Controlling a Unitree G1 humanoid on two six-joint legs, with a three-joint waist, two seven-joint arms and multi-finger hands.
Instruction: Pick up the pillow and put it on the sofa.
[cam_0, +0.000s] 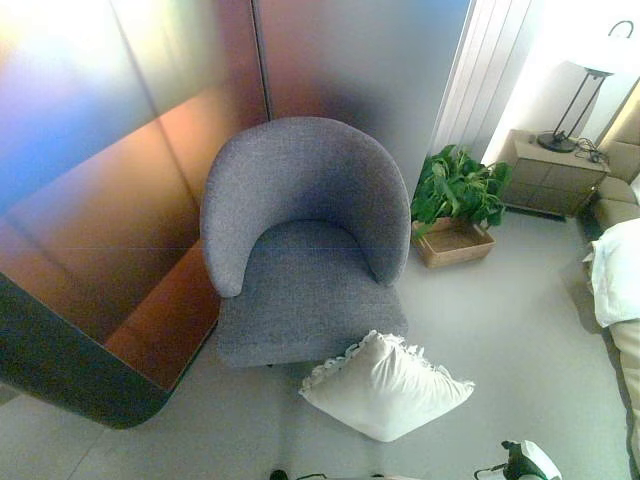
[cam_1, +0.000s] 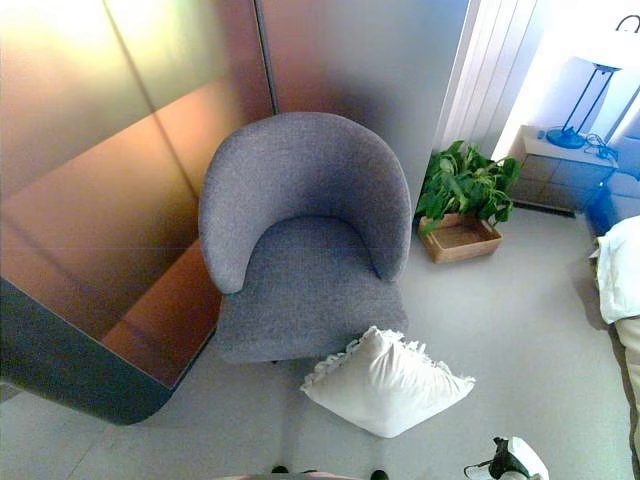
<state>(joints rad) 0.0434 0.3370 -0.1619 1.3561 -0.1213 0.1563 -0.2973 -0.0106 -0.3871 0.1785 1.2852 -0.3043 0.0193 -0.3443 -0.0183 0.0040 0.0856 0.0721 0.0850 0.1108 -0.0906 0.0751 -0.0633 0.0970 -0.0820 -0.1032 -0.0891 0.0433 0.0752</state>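
White and frilled at the edges, the pillow (cam_0: 388, 388) lies on the floor (cam_0: 520, 330) against the grey sofa's (cam_0: 305, 240) front, looking soft, light and squashy, best pinched at a plump corner, though only the right hand shows, and I cannot tell its fingers' state.

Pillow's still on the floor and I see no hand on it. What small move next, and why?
Probably lower a hand toward the white pillow. It lies on the floor, leaning against the front of the grey armchair, whose seat is bare. Only the right hand shows so far.
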